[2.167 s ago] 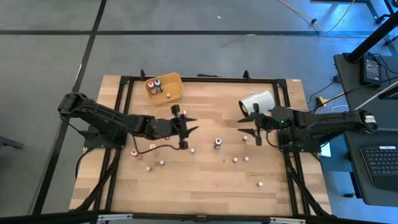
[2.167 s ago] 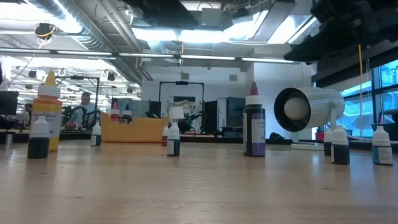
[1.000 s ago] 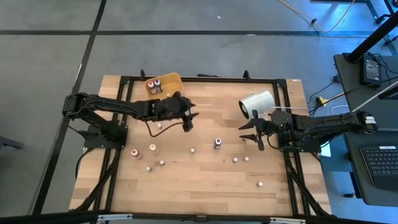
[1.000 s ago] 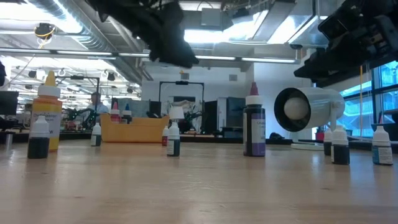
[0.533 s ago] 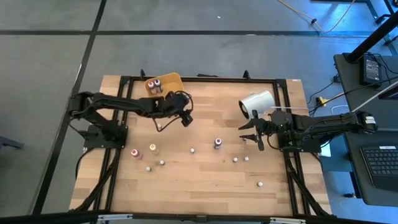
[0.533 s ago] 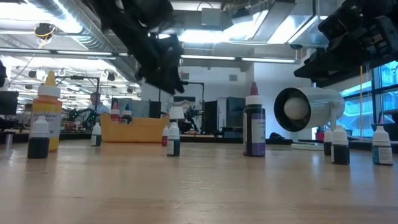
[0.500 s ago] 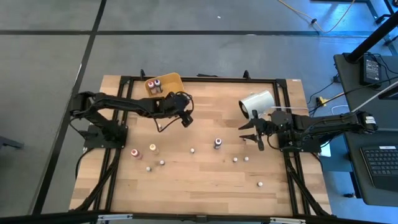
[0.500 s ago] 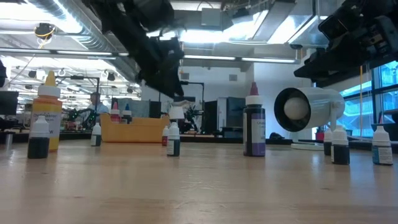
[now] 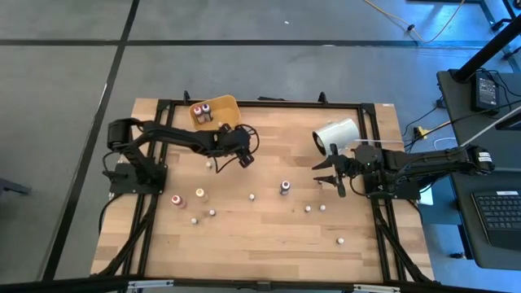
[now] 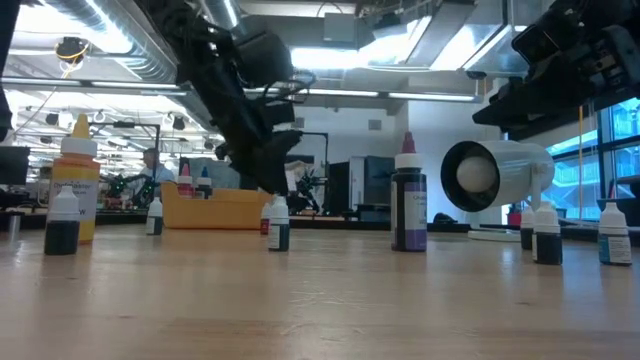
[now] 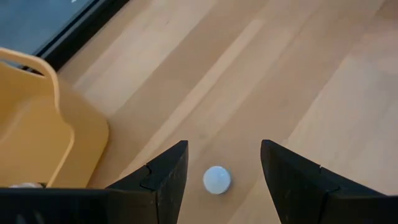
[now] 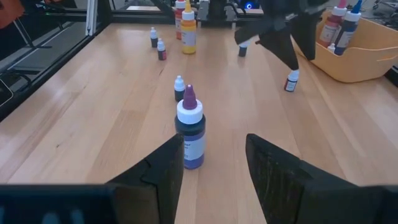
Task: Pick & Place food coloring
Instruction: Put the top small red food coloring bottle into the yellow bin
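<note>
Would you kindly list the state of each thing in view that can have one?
Left pincer: open, empty, above a small upright bottle.
Right pincer: open, empty, facing the purple bottle.
Purple bottle: upright, capped.
Yellow tray: upright, holding bottles.
White cylinder: lying on its side.
Orange bottle: upright, capped.

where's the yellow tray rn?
High view: the yellow tray sits at the table's far edge, left of centre, bottles inside, just beyond the left gripper.

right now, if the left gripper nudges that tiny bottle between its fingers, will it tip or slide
Likely tips: the bottle stands upright, narrow for its height. Probably light, so a brush from the open left gripper could knock it over. Its round cap suggests it would then roll on the table.
</note>
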You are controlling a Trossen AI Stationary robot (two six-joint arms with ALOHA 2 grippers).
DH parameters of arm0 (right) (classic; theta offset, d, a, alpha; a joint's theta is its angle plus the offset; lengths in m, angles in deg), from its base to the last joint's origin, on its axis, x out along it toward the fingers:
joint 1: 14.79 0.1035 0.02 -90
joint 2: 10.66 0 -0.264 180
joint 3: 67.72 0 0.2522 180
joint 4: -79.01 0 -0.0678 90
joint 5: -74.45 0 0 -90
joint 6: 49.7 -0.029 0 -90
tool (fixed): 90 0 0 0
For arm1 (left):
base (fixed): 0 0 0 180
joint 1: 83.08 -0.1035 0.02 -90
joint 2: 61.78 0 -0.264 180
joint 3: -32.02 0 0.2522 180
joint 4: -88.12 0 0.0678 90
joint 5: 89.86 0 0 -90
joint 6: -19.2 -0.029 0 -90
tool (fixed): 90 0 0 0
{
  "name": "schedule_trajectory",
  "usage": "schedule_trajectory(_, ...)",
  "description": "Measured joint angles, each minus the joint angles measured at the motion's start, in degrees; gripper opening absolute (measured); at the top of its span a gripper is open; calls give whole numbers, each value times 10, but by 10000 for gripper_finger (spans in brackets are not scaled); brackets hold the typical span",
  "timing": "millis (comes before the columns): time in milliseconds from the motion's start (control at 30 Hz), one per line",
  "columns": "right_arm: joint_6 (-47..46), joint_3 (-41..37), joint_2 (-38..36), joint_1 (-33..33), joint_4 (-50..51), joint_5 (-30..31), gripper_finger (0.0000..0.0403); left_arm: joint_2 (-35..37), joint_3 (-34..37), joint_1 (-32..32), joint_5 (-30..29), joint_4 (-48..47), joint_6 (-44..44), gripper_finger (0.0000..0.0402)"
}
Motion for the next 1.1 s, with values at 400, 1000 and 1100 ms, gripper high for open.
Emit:
schedule_trajectory(400, 0, 0, 0, 0, 2, 0, 174, -29, 0, -13, 21, -6, 0, 196)
schedule_trajectory(1000, 0, 0, 0, 0, 2, 0, 174, -31, 0, -13, 17, -36, 0, 182)
schedule_trajectory(1100, 0, 0, 0, 0, 2, 0, 174, -31, 0, -13, 17, -35, -1, 161)
